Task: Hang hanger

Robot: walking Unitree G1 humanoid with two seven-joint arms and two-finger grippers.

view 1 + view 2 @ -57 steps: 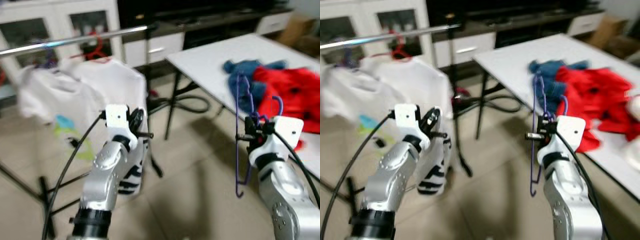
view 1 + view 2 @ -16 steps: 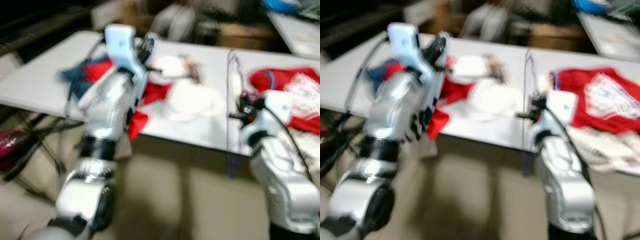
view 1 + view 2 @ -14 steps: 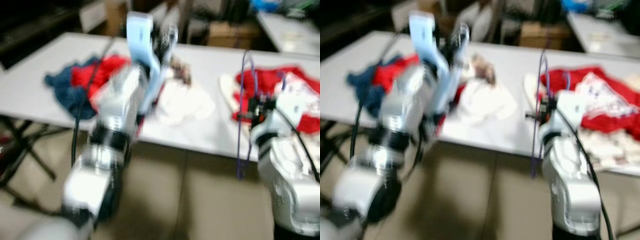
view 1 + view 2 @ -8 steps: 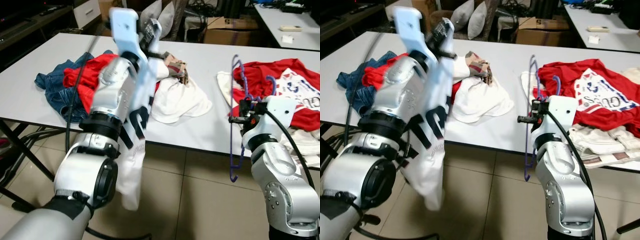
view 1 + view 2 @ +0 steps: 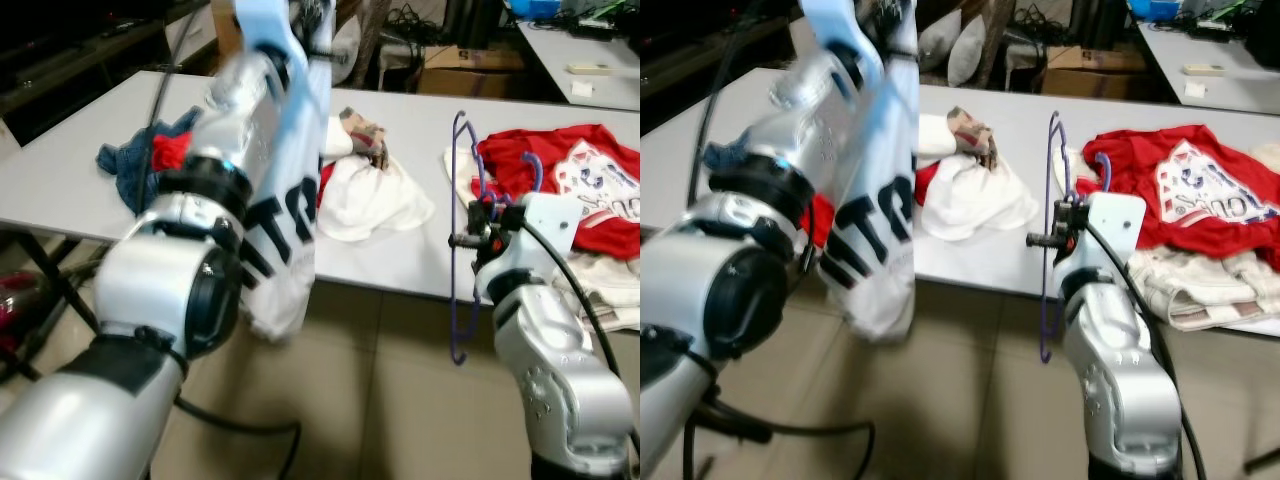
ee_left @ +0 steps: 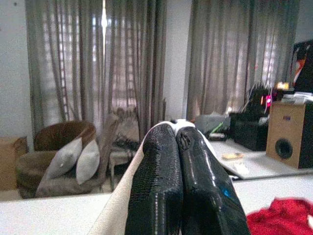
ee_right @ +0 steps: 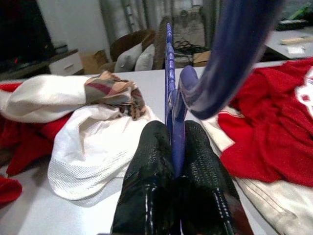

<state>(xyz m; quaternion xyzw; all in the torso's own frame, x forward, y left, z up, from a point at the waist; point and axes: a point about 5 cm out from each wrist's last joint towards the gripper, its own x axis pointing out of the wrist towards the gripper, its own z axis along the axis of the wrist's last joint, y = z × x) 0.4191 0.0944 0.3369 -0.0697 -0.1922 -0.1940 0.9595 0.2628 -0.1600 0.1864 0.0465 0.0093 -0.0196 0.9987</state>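
Mid-dressing step, we judge: right gripper (image 7: 172,156) pinches the purple hanger (image 5: 458,240) upright by the table (image 5: 90,160); left gripper (image 6: 178,142), pressed together, lifts white shirt (image 5: 290,220); next, thread hanger in.

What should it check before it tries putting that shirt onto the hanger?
1. Right tool firmly closed on the purple hanger: ok, the wire is pinched between its fingers.
2. Left tool gripping the white shirt: ok, cloth is clamped and the shirt hangs from it.
3. Shirt lifted off the table: ok, it dangles in front of the table's edge.
4. Hanger free of the red clothes: cannot tell, its hook is close above them.
5. Shirt's neck opening found: cannot tell, the cloth is bunched and blurred.
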